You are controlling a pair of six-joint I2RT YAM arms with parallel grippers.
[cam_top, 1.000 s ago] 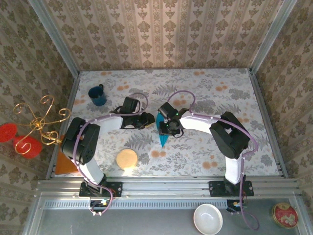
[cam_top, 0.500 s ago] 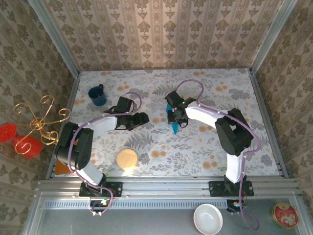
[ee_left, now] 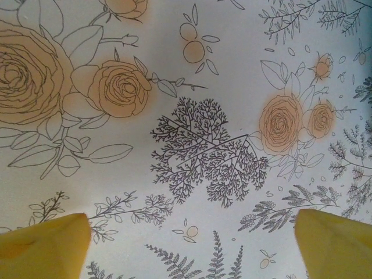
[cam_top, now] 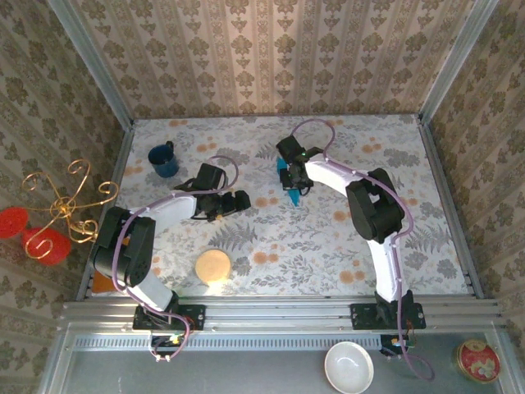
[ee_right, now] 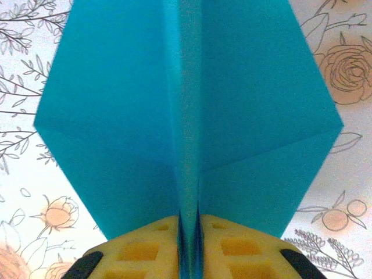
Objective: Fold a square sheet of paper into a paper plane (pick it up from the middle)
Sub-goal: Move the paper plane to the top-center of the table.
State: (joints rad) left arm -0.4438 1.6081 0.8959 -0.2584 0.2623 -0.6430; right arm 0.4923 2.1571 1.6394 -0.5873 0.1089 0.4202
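Observation:
The turquoise-blue paper plane (cam_top: 290,190) is a pointed dart with a centre crease, held above the flowered table (cam_top: 328,246). My right gripper (cam_top: 293,176) is shut on its central fold. In the right wrist view the paper plane (ee_right: 122,116) spreads both wings wide, and its crease runs down between my yellow pads (ee_right: 145,250). My left gripper (cam_top: 232,203) stands open over bare table, to the left of the plane. Its two yellow fingertips (ee_left: 43,247) sit far apart at the bottom corners of the left wrist view, with nothing between them.
A dark blue mug (cam_top: 164,160) stands at the back left. A round tan disc (cam_top: 213,266) lies near the front left. An orange sheet (cam_top: 102,275) sits at the table's left edge. A gold stand (cam_top: 61,205), a white bowl (cam_top: 349,367) and a red tin (cam_top: 477,360) lie off the table.
My right gripper has carried the paper plane up the view, toward the back of the table. My left gripper has drawn back to the left, away from the plane.

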